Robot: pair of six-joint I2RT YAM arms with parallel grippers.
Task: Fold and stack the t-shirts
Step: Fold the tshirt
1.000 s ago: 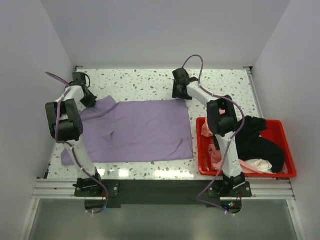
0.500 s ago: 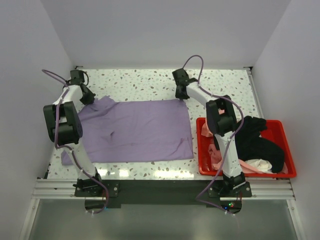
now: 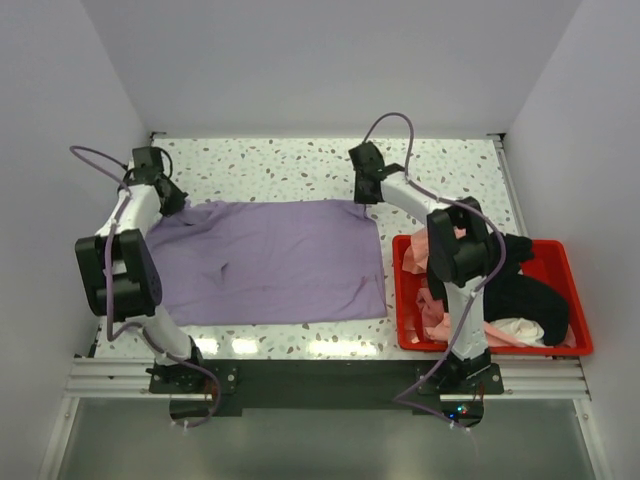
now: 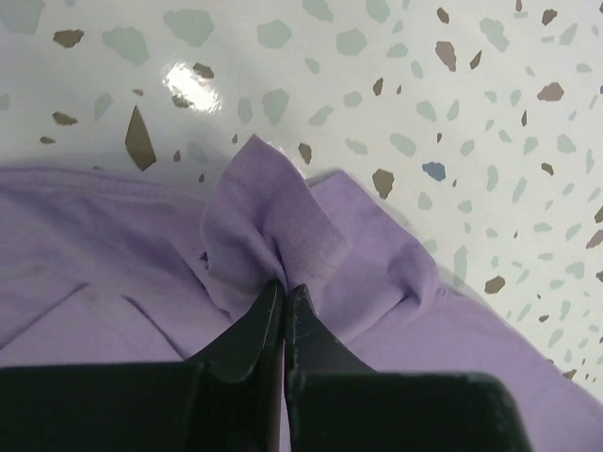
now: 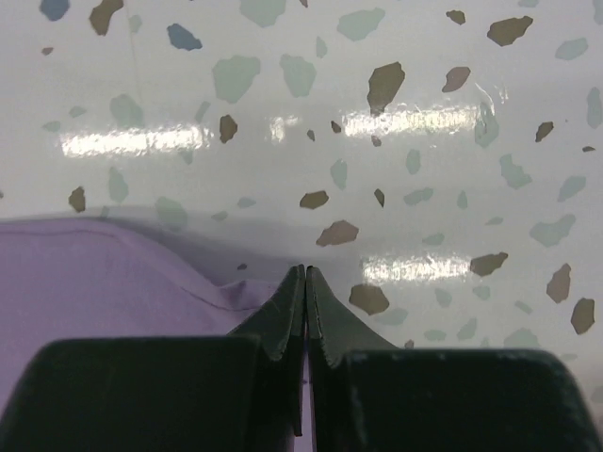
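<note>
While the lavender t-shirt (image 3: 270, 260) lies spread on the surface (image 3: 300, 160), my left hand (image 4: 283, 287) is clamped on its bunched far-left corner and my right hand (image 5: 304, 273) is pinched together on the far-right hem. I judge this the first fold: next, both corners should lift evenly and travel toward the near edge.

A: What carries everything here?
B: A white desk (image 3: 300, 160), speckled with brown, grey-green and a few blue chips. It is glossy enough to throw back bars of lamp glare.
A: And on its right side?
B: A red plastic bin (image 3: 520, 349) at the near right corner, its long side along the desk's front edge.
A: Around it?
B: Plain white walls (image 3: 330, 60) on three sides, and an aluminium rail (image 3: 330, 378) along the near edge.
</note>
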